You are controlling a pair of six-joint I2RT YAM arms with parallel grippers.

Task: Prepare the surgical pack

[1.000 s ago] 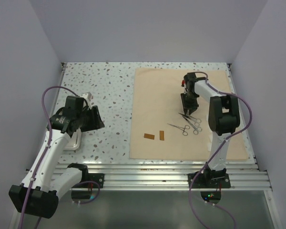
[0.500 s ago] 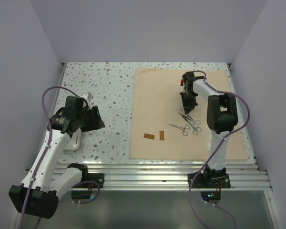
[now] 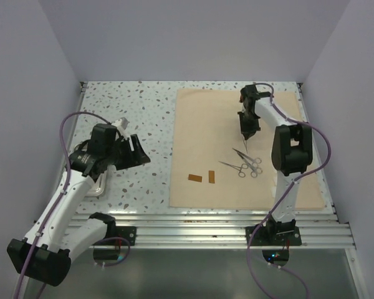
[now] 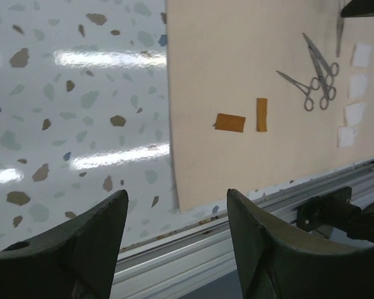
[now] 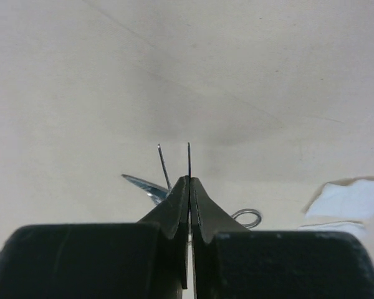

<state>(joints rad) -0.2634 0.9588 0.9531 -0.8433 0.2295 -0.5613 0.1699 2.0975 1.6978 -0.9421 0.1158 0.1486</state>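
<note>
The large tan cloth [image 3: 206,124] lies flat on the right half of the table. My right gripper [image 3: 244,133] hangs above it, shut on a thin metal instrument [image 3: 244,147] whose tip pokes out past the jaws [image 5: 188,159]. Three ring-handled instruments [image 3: 249,163] lie on the cloth just nearer, with two brown strips [image 3: 195,178] to their left. White gauze pads [image 4: 351,115] sit along the cloth's right side. My left gripper [image 3: 139,151] is open and empty over the speckled table. The steel tray [image 3: 98,185] lies partly hidden under the left arm.
The speckled tabletop [image 3: 143,118] stretches left of the cloth. A ridged metal rail [image 3: 206,227] runs along the near edge by the arm bases. Plain walls close in the left, far and right sides.
My right gripper closed fully on the thin instrument and lifted it off the cloth, shifting slightly farther away. My left gripper swung right toward the cloth and opened a little wider.
</note>
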